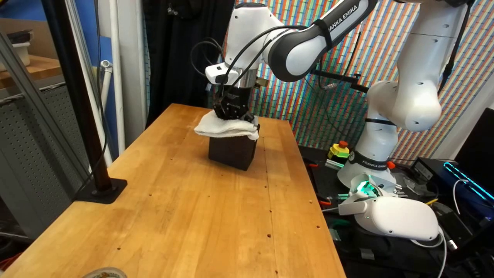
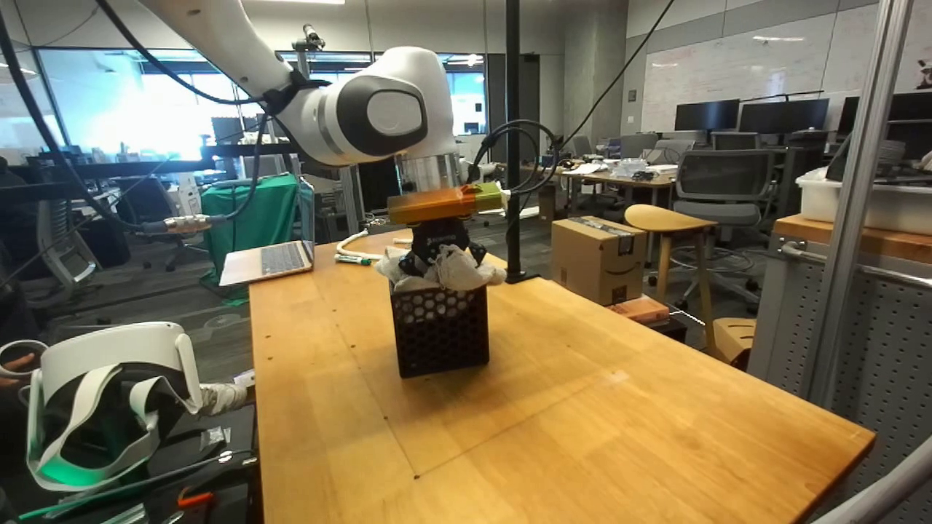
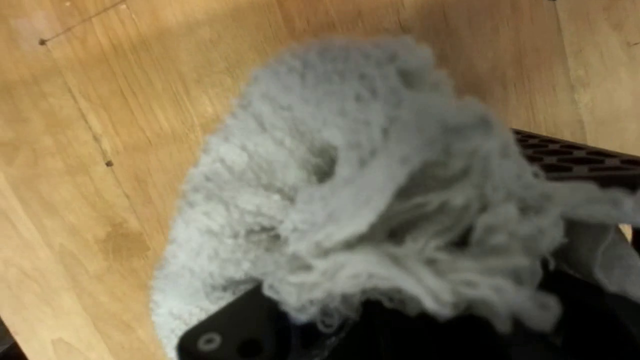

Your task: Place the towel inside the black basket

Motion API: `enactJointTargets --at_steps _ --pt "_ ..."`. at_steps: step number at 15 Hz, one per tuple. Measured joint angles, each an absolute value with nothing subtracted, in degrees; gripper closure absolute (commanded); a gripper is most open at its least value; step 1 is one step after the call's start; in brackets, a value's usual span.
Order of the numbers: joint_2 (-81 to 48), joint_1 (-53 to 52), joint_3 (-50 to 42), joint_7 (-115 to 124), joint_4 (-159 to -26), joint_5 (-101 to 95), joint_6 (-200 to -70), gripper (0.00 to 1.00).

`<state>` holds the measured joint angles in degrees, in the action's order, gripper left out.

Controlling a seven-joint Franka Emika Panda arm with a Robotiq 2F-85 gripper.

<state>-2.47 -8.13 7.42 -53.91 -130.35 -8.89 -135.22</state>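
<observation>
Blurred black finger (image 3: 235,332) sits nearest the camera, bottom of the wrist view; bunched white towel (image 3: 300,170) just beyond, touching it. Gripper (image 2: 443,262) points down into the towel, fingertips hidden: cannot tell whether clenched on it or loose. Towel lies over the mouth of the black basket (image 2: 440,346) and spills past the rim in both exterior views; how much hangs inside, unclear. Basket stands on the wooden table (image 1: 185,216). White headset (image 1: 401,218) beside the table; laptop (image 2: 284,258) near its far corner.
</observation>
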Motion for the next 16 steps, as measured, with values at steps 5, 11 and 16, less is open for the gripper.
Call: enactJointTargets --at_steps 5,11,16 --pt "-2.52 -5.57 6.24 -56.02 -131.94 -4.86 -140.38 0.88" --pt "-1.21 -4.40 5.44 -56.50 -133.44 -4.50 -142.03 0.88" --pt "4.08 -4.46 5.44 -54.37 -135.51 -11.38 -141.35 0.89"
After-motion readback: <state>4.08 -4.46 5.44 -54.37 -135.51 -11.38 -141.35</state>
